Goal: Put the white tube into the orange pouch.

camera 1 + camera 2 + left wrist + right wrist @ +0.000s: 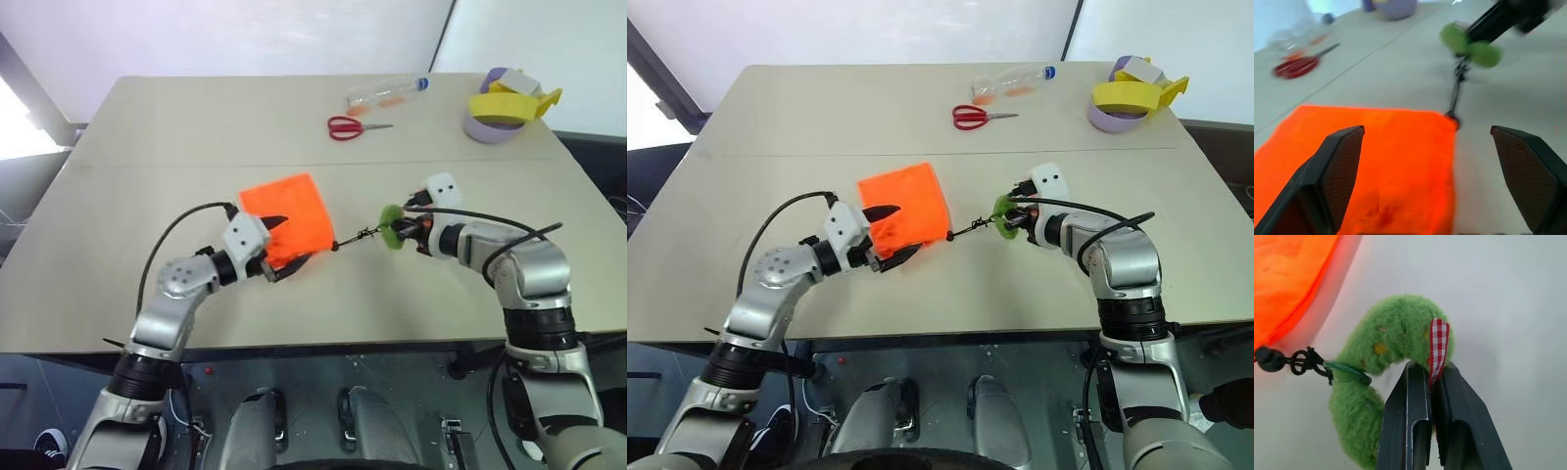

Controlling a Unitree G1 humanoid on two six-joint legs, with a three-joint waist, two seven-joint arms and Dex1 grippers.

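Bright orange soft fabric pouch (289, 228) lies flat, black cord (358, 235) stretched toward the right gripper (1431, 377), which is clenched on the fuzzy green charm (1386, 340). Left gripper (1440, 161) gapes wide over the pouch, holding nothing.

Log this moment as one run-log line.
left gripper: open, at the orange pouch | right gripper: shut on the pouch's green disc | cord: stretched between them | white tube: unseen

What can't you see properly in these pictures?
- The white tube: I can't find it; it may be inside the orange pouch.
- The pouch's opening: left wrist view doesn't reveal it.
- The clear bottle's contents: too small, head views.
- The right claw: blurred, left wrist view.
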